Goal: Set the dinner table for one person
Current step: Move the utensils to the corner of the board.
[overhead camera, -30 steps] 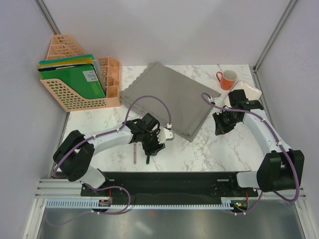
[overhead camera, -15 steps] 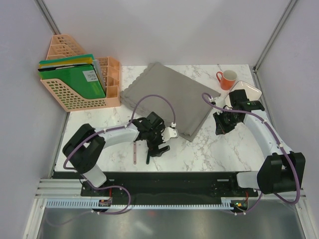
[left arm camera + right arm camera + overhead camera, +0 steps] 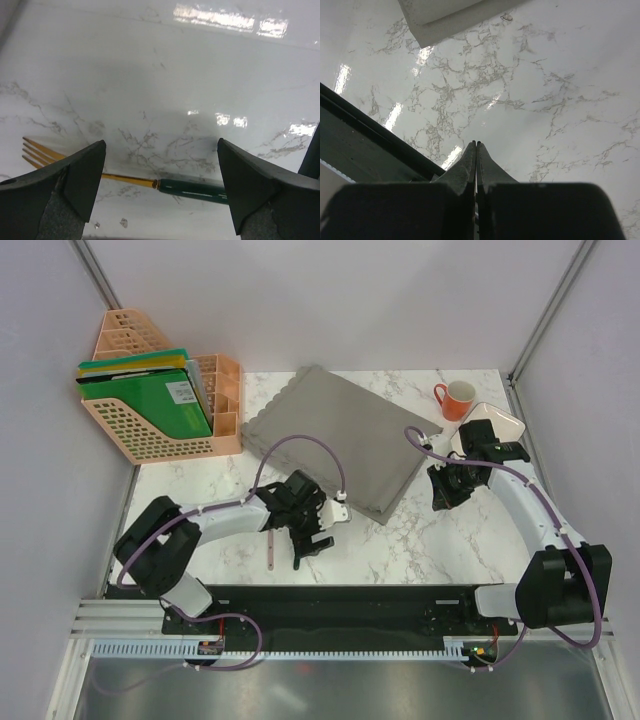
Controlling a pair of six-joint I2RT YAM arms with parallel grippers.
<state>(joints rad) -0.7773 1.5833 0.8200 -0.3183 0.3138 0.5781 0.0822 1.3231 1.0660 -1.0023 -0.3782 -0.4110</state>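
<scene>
Toward six o'clock on the dinner table (image 3: 430,540), the left gripper (image 3: 160,165) gapes wide, a gold-tined, green-handled fork (image 3: 192,190) lying between its fingers. Toward three o'clock, the right gripper (image 3: 476,146) is pinched closed, empty.

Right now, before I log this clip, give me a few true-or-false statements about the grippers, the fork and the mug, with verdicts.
1. The left gripper is open above a fork lying on the dinner table. True.
2. The right gripper holds the orange mug. False: it is shut on nothing, and the mug stands apart from it.
3. The fork lies on the grey placemat. False: it lies on bare marble.
4. The orange mug stands upright near the table's far right corner. True.
</scene>
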